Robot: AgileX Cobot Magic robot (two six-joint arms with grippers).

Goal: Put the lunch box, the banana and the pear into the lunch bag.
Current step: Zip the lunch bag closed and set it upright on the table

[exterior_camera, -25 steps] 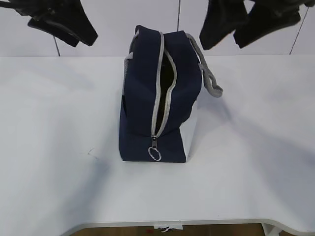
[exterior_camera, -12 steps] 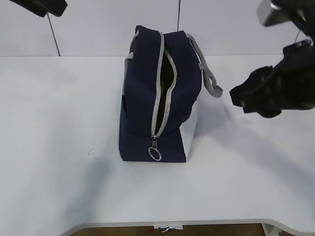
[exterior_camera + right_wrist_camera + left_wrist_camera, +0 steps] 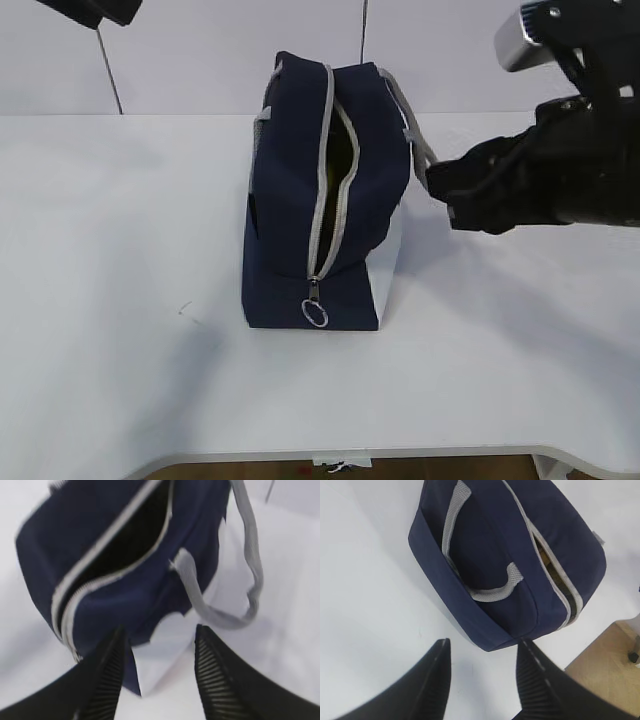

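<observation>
Hovering beside lunch bag (image 3: 322,200), right claw (image 3: 157,652) apart — empty, left claw (image 3: 482,662) apart too.

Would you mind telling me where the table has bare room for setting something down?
The table is bare left of the lunch bag, out to the left edge, and in front of it, from the zipper ring to the near edge. It is crowded to the bag's right, where the open right gripper hangs by the grey handle.
</observation>
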